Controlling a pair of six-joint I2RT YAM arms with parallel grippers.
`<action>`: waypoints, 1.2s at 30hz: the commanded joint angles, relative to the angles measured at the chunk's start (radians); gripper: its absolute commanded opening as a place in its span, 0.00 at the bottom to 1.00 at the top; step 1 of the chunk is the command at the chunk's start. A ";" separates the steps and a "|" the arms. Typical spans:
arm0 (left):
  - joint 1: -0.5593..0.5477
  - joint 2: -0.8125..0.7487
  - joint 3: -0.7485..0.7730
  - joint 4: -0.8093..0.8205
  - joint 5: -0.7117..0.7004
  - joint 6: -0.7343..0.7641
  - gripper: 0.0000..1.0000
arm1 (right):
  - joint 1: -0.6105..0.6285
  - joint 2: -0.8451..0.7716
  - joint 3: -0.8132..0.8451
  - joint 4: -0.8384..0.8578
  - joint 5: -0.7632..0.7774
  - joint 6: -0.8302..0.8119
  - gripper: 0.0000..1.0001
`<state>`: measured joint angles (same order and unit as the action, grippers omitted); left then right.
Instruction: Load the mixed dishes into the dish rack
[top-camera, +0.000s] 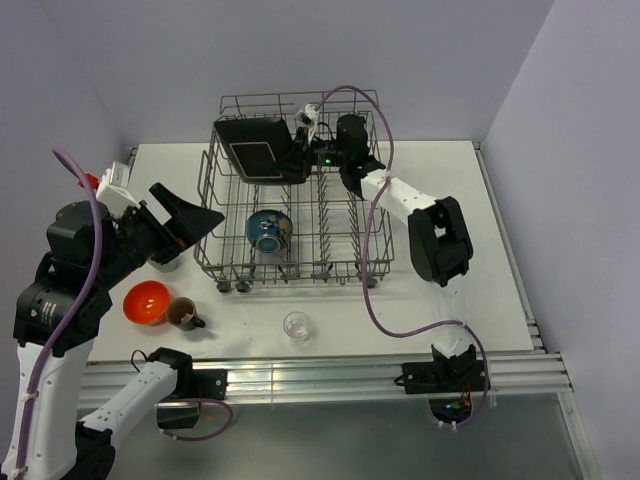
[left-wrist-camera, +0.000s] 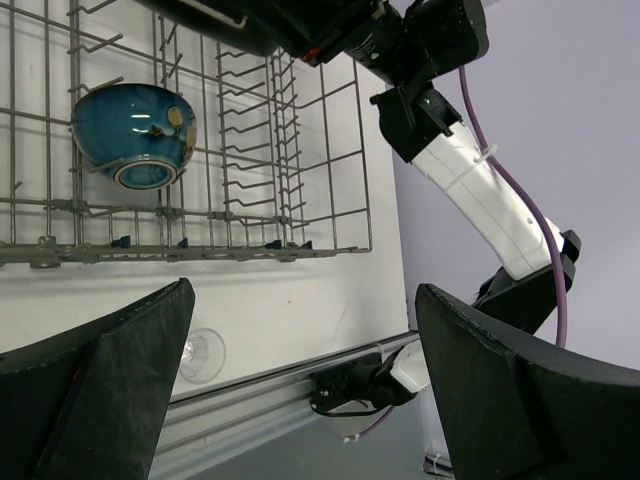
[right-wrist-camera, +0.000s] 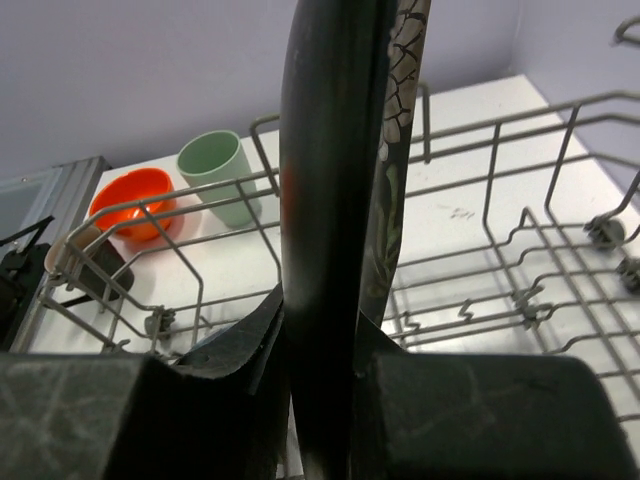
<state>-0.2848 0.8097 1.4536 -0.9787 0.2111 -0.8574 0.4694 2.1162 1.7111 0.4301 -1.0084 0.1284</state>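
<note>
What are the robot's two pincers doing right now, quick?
Left pincer: open, holding nothing.
Right pincer: closed on the edge of the black square plate with a thin pale square outline.

No words, labels, brand names, numbers or signs can be read in any of the three views.
</note>
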 joint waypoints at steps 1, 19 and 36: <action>0.001 0.002 0.030 -0.014 -0.026 0.024 0.99 | -0.014 -0.013 0.125 0.243 -0.062 0.059 0.00; 0.001 0.005 -0.010 0.029 -0.019 -0.002 0.99 | -0.041 0.018 0.025 0.369 -0.137 0.174 0.00; 0.001 -0.024 -0.015 0.006 -0.038 -0.023 0.99 | -0.046 0.068 -0.024 0.343 -0.082 0.148 0.00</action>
<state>-0.2848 0.7971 1.4372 -0.9924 0.1856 -0.8631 0.4313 2.2051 1.6600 0.6487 -1.1198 0.2943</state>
